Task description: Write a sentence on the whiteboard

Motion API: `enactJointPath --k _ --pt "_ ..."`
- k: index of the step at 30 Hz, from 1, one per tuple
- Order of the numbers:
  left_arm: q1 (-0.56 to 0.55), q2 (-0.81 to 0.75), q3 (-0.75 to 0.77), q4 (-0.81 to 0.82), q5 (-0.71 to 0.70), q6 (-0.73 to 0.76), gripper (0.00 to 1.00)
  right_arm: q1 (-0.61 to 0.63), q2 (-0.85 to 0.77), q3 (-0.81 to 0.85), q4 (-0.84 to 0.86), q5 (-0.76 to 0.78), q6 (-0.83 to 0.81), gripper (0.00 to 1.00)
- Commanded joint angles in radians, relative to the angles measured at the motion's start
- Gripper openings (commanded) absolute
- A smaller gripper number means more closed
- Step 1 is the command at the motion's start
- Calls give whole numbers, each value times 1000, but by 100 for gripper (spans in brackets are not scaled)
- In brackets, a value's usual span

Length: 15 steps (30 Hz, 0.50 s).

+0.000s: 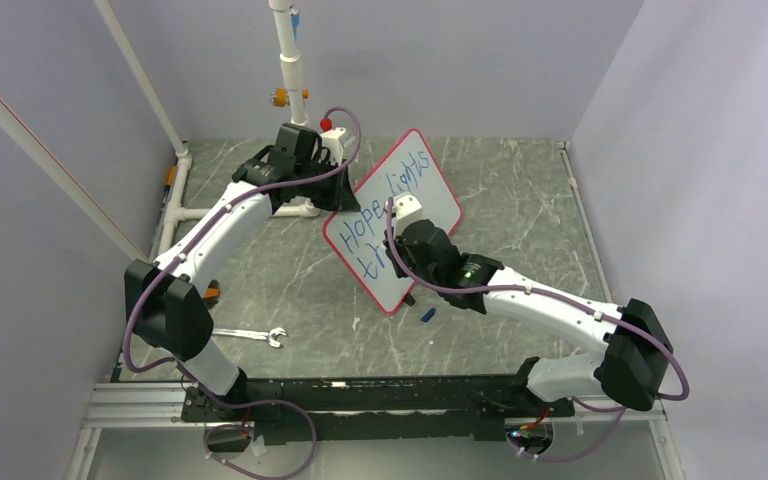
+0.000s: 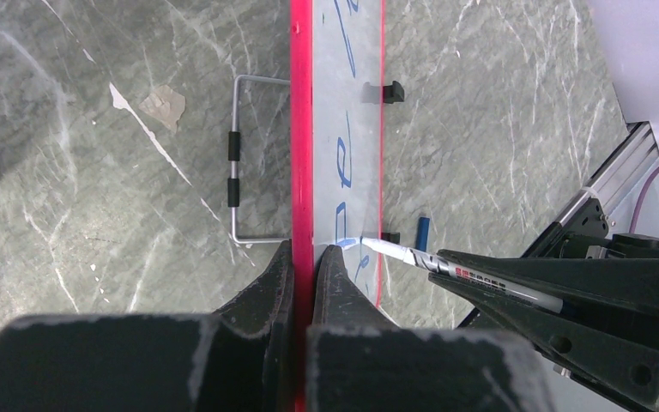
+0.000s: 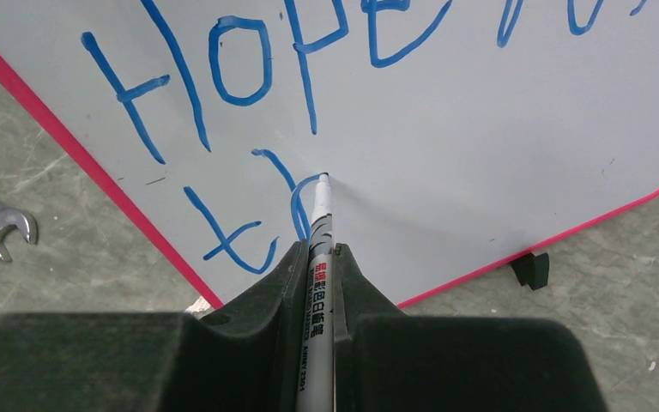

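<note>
Whiteboard stands propped on the counter, my left gripper clenched on its red edge: thin, stiff, light, slick, so an edge hold suits. My right gripper grasps the marker, tip at the sentence, apparently touching

From my screen the whiteboard reads as smooth, glossy white laminate, with a red edging that looks like plastic. The sentence sits on it as streaky blue ink, thinner in places. The table looks like a grey marbled, stone-look sheet, fairly matt and scuffed. The left gripper and the right gripper both look like matt black plastic, rubbed pale grey along the edges. The marker has a shiny white barrel with a printed label. The wrench is bare bright metal, and the wire stand looks like plain steel rod with black sleeves
</note>
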Motion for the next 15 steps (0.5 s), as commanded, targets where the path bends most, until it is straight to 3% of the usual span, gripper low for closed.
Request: enactJointPath --k 1,15 --pt "-2 29 -13 -79 -207 157 0 -4 7 -30 66 -30 7 0" --pt "-2 31 -13 -79 -212 159 0 -4 -49 -145 67 -57 52 0"
